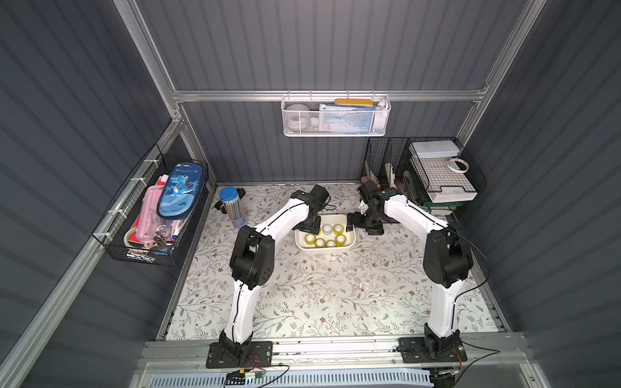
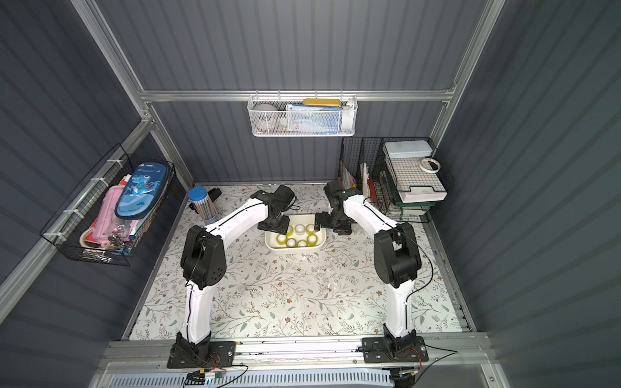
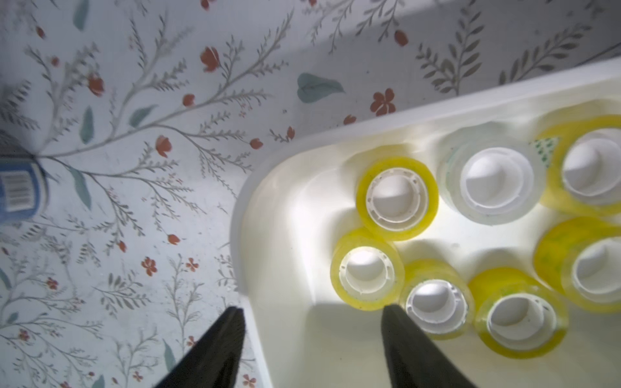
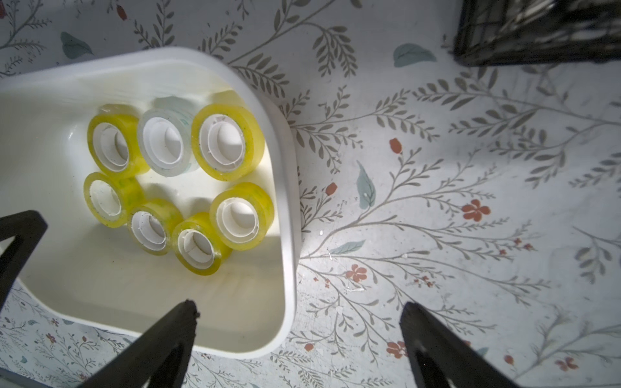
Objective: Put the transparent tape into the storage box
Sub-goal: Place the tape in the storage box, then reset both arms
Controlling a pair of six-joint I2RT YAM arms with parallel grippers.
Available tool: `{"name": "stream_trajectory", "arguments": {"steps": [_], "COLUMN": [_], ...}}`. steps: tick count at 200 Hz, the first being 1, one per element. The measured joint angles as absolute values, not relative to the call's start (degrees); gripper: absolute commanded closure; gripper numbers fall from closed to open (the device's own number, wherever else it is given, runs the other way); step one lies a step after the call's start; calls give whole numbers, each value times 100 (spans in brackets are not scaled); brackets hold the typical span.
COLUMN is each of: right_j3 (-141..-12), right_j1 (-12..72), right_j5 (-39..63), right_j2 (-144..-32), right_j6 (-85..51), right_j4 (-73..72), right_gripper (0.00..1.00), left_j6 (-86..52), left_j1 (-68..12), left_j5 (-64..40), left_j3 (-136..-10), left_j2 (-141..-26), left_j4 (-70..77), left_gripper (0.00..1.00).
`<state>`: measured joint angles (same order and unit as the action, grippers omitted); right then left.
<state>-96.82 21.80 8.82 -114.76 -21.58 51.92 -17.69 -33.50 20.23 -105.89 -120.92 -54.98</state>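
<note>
The storage box (image 1: 324, 251) is a white tub standing on the flowered mat between my two grippers, seen in both top views. Several small rolls of transparent tape lie inside it flat, with their cores facing up. Most are yellow (image 3: 397, 198), and a colourless one (image 3: 490, 178) lies among them. My left gripper (image 3: 312, 310) hangs open over the tub's left end with nothing between its fingers. One finger is outside the wall and the other is beside a yellow roll (image 3: 437, 299). My right gripper (image 4: 299, 306) is open and empty at the tub's right corner (image 4: 289, 188).
A clear pencil tube with a blue lid (image 1: 232, 206) stands at the back left. Black wire baskets (image 1: 437, 174) fill the back right, one holding a white-rimmed tape ring (image 1: 458, 165). A wire basket of pencil cases (image 1: 151, 215) hangs on the left wall and a white perforated basket (image 1: 336, 117) on the back rail.
</note>
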Motion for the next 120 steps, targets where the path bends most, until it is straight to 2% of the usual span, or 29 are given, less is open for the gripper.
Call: {"name": "stream_trajectory", "arguments": {"steps": [4, 11, 85, 120], "right_j3": [-9688, -9712, -9786, -8307], "right_j1": [2178, 2178, 2178, 2152], "right_j5": [854, 773, -349, -976], "right_j2": [-11452, -11406, -10549, -9078], "right_j6": [-2154, -2141, -2008, -1984], "right_j4": [5196, 5205, 5140, 3948], "right_gripper": [1, 1, 2, 1], "left_j6": [-1754, -1745, -1868, -1933], "left_j1": [-3350, -3350, -3343, -3330], "left_j5": [2038, 2084, 2781, 3135], "left_j3": [-10525, -10383, -8665, -7491], "left_j2": [-11994, -11786, -9614, -8785], "left_j4": [-5446, -5339, -4224, -3769], "left_gripper": [2, 1, 1, 1]}}
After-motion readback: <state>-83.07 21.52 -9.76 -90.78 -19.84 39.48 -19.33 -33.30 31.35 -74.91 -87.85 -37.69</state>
